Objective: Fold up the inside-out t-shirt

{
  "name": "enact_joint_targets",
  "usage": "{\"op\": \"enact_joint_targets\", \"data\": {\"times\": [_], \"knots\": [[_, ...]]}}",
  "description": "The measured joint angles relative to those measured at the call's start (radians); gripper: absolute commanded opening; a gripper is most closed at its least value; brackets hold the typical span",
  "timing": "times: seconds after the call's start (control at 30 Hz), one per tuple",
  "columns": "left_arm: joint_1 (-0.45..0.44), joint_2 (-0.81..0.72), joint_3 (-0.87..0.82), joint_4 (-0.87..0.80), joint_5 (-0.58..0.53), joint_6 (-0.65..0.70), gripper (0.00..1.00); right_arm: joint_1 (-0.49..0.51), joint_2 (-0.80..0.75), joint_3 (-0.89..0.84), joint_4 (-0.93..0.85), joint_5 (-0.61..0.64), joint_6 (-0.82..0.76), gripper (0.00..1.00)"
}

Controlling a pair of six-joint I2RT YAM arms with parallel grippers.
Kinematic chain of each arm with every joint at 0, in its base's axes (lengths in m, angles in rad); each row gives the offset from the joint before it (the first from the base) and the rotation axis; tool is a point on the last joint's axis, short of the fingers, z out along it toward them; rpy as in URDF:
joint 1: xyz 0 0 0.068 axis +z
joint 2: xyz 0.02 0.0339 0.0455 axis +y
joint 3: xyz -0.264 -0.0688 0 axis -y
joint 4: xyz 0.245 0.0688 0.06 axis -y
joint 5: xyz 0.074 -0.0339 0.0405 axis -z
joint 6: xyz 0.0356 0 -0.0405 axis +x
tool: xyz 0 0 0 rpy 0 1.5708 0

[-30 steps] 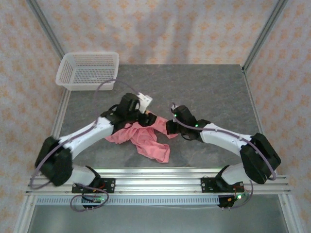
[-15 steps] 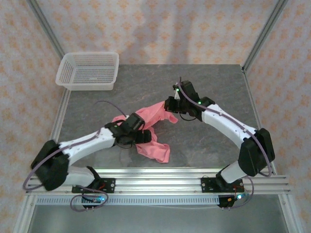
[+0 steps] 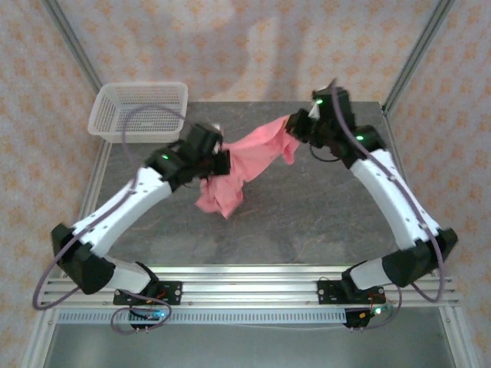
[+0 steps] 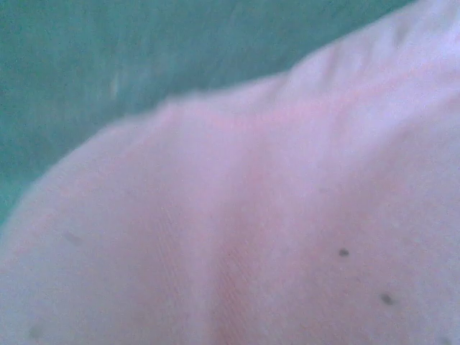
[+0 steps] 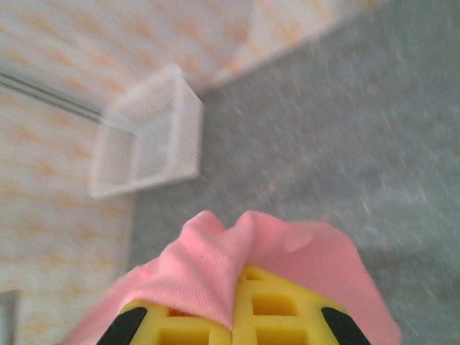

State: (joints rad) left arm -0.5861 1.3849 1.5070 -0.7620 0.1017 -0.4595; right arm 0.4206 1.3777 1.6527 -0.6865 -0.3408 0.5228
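Pink t-shirt (image 5: 208, 266) in the tool's (image 5: 233, 320) tight grip

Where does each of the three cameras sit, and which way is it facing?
Top external: high behind the bases, looking down at the table; left arm and right arm show, t-shirt strung between their jaws.
Left wrist: on the left arm, pressed close against the t-shirt, blurred.
Right wrist: on the right arm, looking past its yellow jaws, shut on the t-shirt, toward the basket.
Shared: top and right wrist both catch the basket.

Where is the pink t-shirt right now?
In the top view, the pink t-shirt is stretched between the left gripper and the right gripper, over the middle of the table, to the right of the white basket.
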Motion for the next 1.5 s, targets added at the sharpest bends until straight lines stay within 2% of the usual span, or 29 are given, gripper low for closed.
{"op": "enact_joint_targets", "data": {"times": [0.07, 0.17, 0.33, 0.4, 0.53, 0.6, 0.77, 0.87, 0.97, 1.07, 1.17, 1.27, 1.33, 1.43, 1.5], "knots": [[0.006, -0.012, 0.149, -0.048, -0.013, 0.112, 0.0, -0.005, -0.072, 0.074, 0.002, 0.003, -0.018, 0.0], [0.006, -0.01, 0.277, -0.122, -0.006, 0.234, 0.0, -0.003, -0.162, 0.166, 0.016, 0.005, -0.048, 0.0], [0.006, 0.033, 0.333, -0.203, 0.041, 0.322, 0.0, -0.003, -0.214, 0.304, 0.02, 0.032, -0.072, 0.0], [0.006, 0.051, 0.328, -0.227, 0.046, 0.331, 0.05, -0.003, -0.214, 0.339, 0.015, 0.07, -0.071, 0.0], [0.036, 0.06, 0.281, -0.242, 0.039, 0.327, 0.16, -0.002, -0.202, 0.357, -0.04, 0.192, -0.07, 0.0], [0.07, 0.061, 0.237, -0.241, 0.028, 0.32, 0.17, -0.002, -0.187, 0.357, -0.079, 0.254, -0.071, 0.0], [0.131, 0.131, 0.084, -0.192, 0.014, 0.284, 0.29, -0.017, -0.075, 0.351, -0.232, 0.341, -0.02, 0.0], [0.158, 0.204, -0.055, -0.111, 0.011, 0.252, 0.4, -0.08, 0.005, 0.272, -0.28, 0.328, 0.049, 0.0], [0.224, 0.241, -0.167, -0.084, -0.002, 0.214, 0.43, -0.162, 0.083, 0.14, -0.292, 0.286, 0.116, 0.0], [0.307, 0.22, -0.214, -0.086, -0.035, 0.187, 0.45, -0.231, 0.145, 0.039, -0.303, 0.242, 0.169, 0.0], [0.348, 0.143, -0.237, -0.084, -0.036, 0.148, 0.48, -0.262, 0.189, 0.023, -0.316, 0.197, 0.203, 0.0], [0.307, 0.026, -0.324, -0.044, 0.043, 0.059, 0.54, -0.264, 0.208, 0.027, -0.317, 0.151, 0.23, 0.0], [0.231, -0.019, -0.396, -0.007, 0.086, -0.02, 0.55, -0.264, 0.22, 0.039, -0.316, 0.128, 0.245, 0.0], [0.102, 0.028, -0.459, 0.044, 0.124, -0.124, 0.55, -0.264, 0.241, 0.069, -0.316, 0.1, 0.256, 0.0], [0.064, 0.099, -0.481, 0.096, 0.146, -0.188, 0.55, -0.264, 0.25, 0.089, -0.317, 0.084, 0.259, 0.0]]}}
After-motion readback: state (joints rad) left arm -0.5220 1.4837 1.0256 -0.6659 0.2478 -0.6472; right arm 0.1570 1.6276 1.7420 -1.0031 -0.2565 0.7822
